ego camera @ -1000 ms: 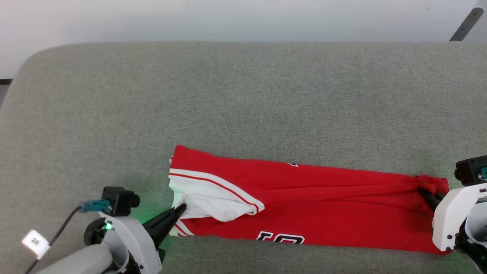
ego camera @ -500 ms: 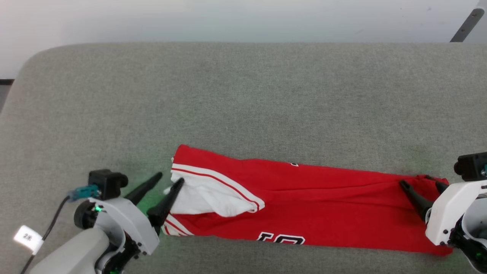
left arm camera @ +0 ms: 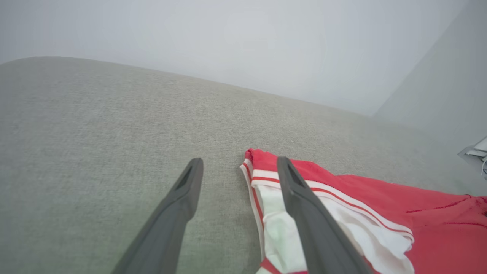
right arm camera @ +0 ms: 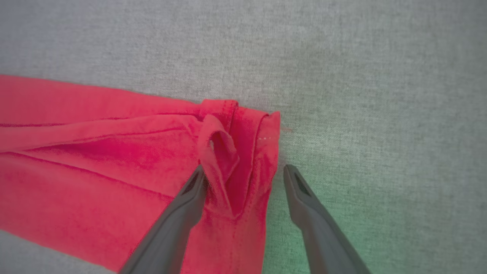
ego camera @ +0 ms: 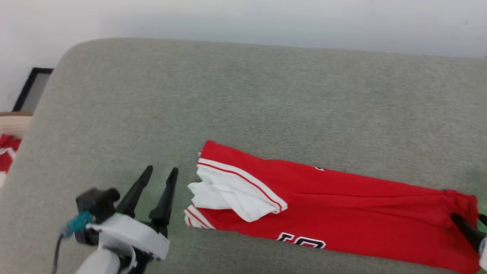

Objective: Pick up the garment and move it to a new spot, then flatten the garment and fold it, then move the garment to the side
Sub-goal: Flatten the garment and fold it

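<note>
My left hand [ego camera: 161, 168] and right hand [right arm camera: 244, 167] both stand apart, gripping nothing. The shirt [ego camera: 342, 201] lies folded lengthwise on the surface [ego camera: 243, 95].

Both arms low over the near edge of the grey padded top [ego camera: 243, 95], jaws spread.
The left gripper [ego camera: 161, 169] stands toward the near left corner, its two long dark fingers wide apart, pointing away from the robot and leaning slightly right, clamping nothing; behind them sit the white wrist housing [ego camera: 131, 236] and a black camera block [ego camera: 97, 198]; the right gripper [ego camera: 468, 219] sits toward the near right, fingers equally parted.
</note>
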You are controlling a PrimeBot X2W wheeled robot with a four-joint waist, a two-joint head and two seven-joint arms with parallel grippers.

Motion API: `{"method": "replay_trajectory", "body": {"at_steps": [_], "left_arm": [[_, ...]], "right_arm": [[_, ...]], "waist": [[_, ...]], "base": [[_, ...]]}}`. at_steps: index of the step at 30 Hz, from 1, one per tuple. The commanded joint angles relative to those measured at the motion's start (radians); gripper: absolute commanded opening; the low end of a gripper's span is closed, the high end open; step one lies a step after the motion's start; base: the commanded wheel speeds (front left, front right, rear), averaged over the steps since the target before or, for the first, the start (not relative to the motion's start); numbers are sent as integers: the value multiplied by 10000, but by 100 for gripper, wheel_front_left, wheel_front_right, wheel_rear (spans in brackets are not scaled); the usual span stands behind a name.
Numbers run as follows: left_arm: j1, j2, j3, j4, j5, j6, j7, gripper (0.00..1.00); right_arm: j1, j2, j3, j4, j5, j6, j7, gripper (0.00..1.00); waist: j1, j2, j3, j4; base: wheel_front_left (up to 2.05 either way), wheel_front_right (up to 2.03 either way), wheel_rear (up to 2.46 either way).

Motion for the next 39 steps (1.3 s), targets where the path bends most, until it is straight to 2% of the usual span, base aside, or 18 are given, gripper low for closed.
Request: {"method": "replay_trajectory", "body": {"at_steps": [1, 8, 12, 16, 17, 19, 20, 28, 39], "left_arm": [[347, -252, 293, -44, 323, -19, -3, 100], [1181, -1219, 1852, -331, 2231, -343, -5, 100], [1338, -1530, 2330, -487, 3368, -438, -5, 100], [1312, -1818, 2629, -449, 4061, -537, -6, 100], [1298, -1895, 2675, -431, 4169, -562, -4, 100], [1269, -2018, 2767, -396, 4352, -593, -4, 100], [1257, -2061, 2821, -379, 4424, -608, -6, 100], [1153, -2339, 3286, -587, 4780, -656, -4, 100], [910, -2549, 4041, -1109, 5404, -662, -4, 100]], "right_arm": [[131, 70, -217, -30, 110, -12, 158, 100], [341, 574, -998, 390, 230, -12, 1363, 100], [83, 877, -1202, 784, -9, -12, 2136, 100], [-46, 1176, -1300, 1110, -372, -10, 2871, 100], [-36, 1265, -1254, 1159, -445, -10, 3063, 63], [-11, 1450, -1187, 1149, -497, -4, 3259, 9], [-37, 1523, -1168, 1081, -470, -1, 3214, 0], [-611, 1575, -1756, 787, -644, -15, 2351, 0], [-2000, 1259, -3581, 940, -1014, -13, 1039, 0]], "waist": [[-1, -1, -29, 295], [-1, -1, -121, 627], [-1, -1, -179, 731], [-1, -1, -186, 810], [-1, -1, -177, 828], [-1, -1, -149, 850], [-1, -1, -130, 851], [-1, -1, 86, 599], [-1, -1, 798, -370]], "base": [[0, 0, 0], [0, 0, 0], [0, 0, 0], [0, 0, 0], [0, 0, 0], [0, 0, 0], [0, 0, 0], [0, 0, 0], [0, 0, 0]]}}
